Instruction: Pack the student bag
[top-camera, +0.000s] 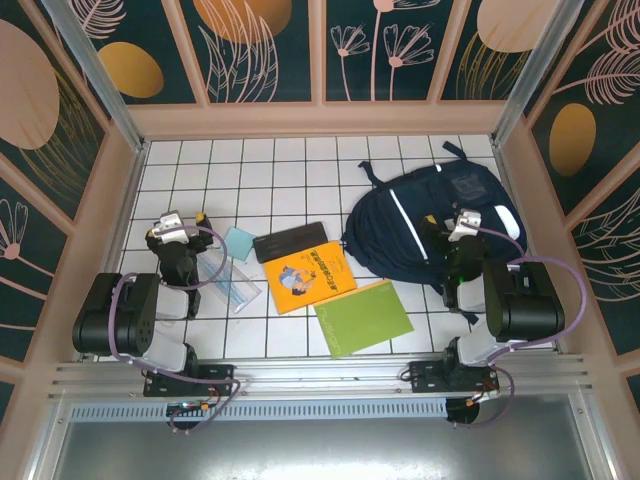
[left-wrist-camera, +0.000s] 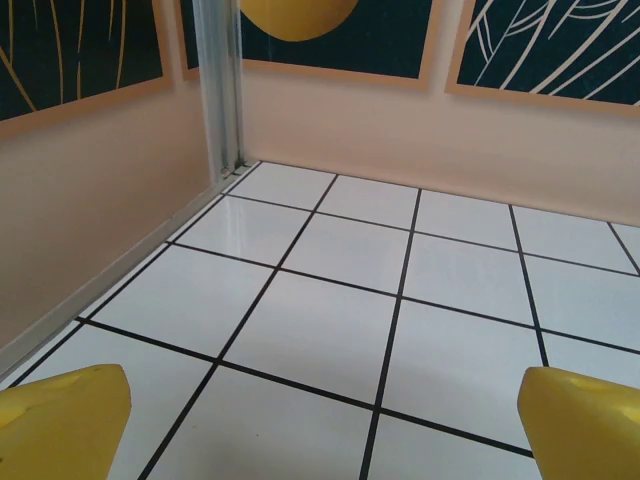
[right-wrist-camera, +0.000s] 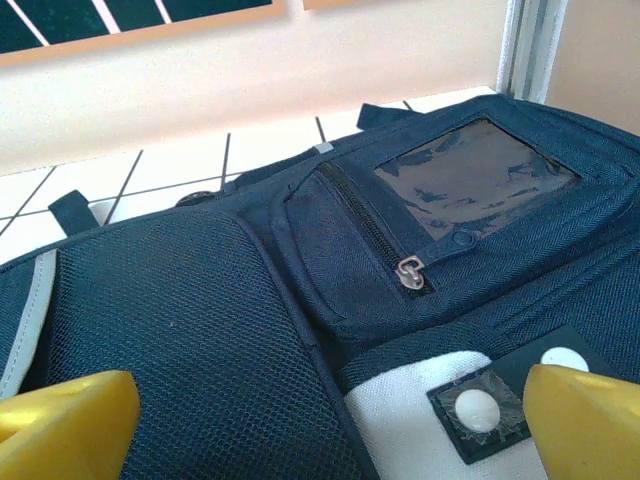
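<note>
Top external view: the student bag (top-camera: 385, 240) lies flat on the white tiled table (top-camera: 280, 170), at the far right, close to the right-hand wall. The right gripper (top-camera: 463, 224) hangs directly above the bag's right half. The left gripper (top-camera: 180, 222) is on the far left of the table, well apart from the bag.

Items on the table between the two arms:
- a black case (top-camera: 290, 241), just left of the bag;
- an orange book (top-camera: 310, 277), nearer the arms than the case and touching it;
- a green notebook (top-camera: 363, 316), nearest the arm bases, its corner against the orange book;
- a pale blue card (top-camera: 238, 241) and a clear pouch (top-camera: 225, 280), both beside the left arm.

Left wrist view: the left gripper (left-wrist-camera: 320, 440) is spread wide, with its yellow fingertips (left-wrist-camera: 60, 420) at opposite lower corners of the frame. Bare table (left-wrist-camera: 330, 330) lies between them, and nothing is held.

Right wrist view: the right gripper (right-wrist-camera: 325, 430) is likewise spread wide and holds nothing. Below it is the student bag (right-wrist-camera: 200, 330), showing a zip pocket (right-wrist-camera: 340, 240) with the zip closed, a clear window panel (right-wrist-camera: 470, 175) and a white patch (right-wrist-camera: 410, 420) with round snap studs (right-wrist-camera: 475, 410). Whether the fingertips (right-wrist-camera: 590, 420) touch the fabric cannot be determined.
</note>
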